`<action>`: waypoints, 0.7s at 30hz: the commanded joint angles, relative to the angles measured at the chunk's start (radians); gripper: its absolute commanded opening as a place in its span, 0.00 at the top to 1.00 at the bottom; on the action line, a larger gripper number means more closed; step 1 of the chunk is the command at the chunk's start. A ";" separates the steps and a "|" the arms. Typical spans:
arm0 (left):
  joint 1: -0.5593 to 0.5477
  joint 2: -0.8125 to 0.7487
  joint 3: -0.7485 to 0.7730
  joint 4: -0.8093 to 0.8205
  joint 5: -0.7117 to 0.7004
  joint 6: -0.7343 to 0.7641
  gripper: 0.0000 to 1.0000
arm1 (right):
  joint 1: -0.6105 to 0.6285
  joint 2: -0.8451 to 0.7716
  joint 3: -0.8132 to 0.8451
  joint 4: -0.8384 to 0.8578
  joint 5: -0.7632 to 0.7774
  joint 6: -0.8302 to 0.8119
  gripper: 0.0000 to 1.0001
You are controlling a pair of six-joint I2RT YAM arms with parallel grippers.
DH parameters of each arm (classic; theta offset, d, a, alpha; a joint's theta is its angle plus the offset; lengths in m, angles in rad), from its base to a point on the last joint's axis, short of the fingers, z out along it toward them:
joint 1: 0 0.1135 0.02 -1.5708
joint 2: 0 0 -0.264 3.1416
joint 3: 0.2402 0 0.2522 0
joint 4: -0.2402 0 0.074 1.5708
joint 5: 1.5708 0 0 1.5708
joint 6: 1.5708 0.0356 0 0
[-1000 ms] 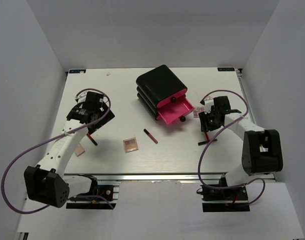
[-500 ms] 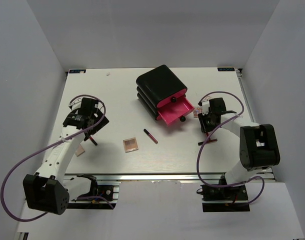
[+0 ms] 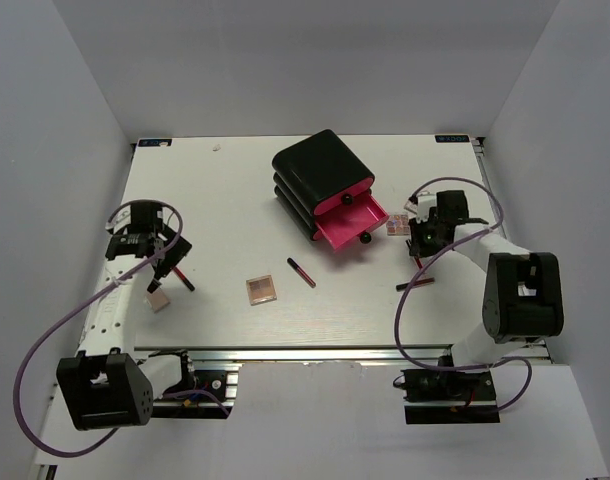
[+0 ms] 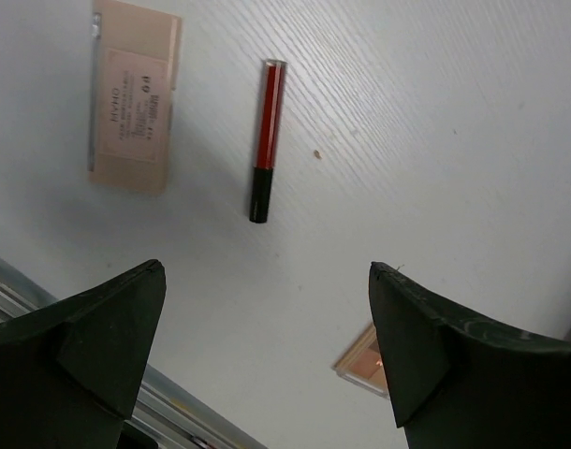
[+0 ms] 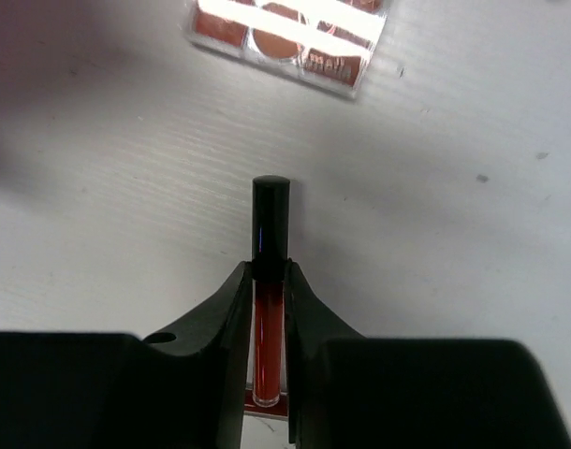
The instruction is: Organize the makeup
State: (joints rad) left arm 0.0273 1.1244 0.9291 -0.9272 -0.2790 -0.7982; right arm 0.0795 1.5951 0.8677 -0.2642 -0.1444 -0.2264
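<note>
Stick pinched at the right side of the table (image 3: 235, 190), left jaws wide.
Right gripper (image 5: 270, 273) is pressed onto the held stick (image 5: 270, 215). The stick's black cap juts past the fingertips toward a striped palette (image 5: 290, 37) just ahead, near the table's right edge beside the open pink drawer (image 3: 350, 222). Left gripper (image 4: 267, 271) hangs spread above the loose stick (image 4: 267, 140) without touching it, and the tan packet (image 4: 134, 94) lies beside that stick near the left edge.

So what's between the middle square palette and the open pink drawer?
A thin black-and-red stick, touching neither the palette nor the drawer. The top view shows it.
</note>
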 commanded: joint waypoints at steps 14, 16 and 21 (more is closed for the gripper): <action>0.194 0.127 -0.033 0.070 0.182 -0.029 0.16 | 0.179 -0.388 0.056 0.049 -0.581 -1.028 1.00; 0.194 0.158 -0.035 0.090 0.202 -0.018 0.18 | 0.218 -0.338 0.100 0.045 -0.532 -1.071 1.00; 0.194 0.190 -0.026 0.085 0.207 0.016 0.19 | 0.296 -0.164 0.204 -0.012 -0.449 -1.275 1.00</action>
State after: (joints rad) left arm 0.2153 1.3216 0.9005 -0.8635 -0.0921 -0.8066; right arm 0.3542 1.3884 1.0084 -0.2668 -0.6476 -1.3090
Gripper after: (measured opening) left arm 0.811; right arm 0.200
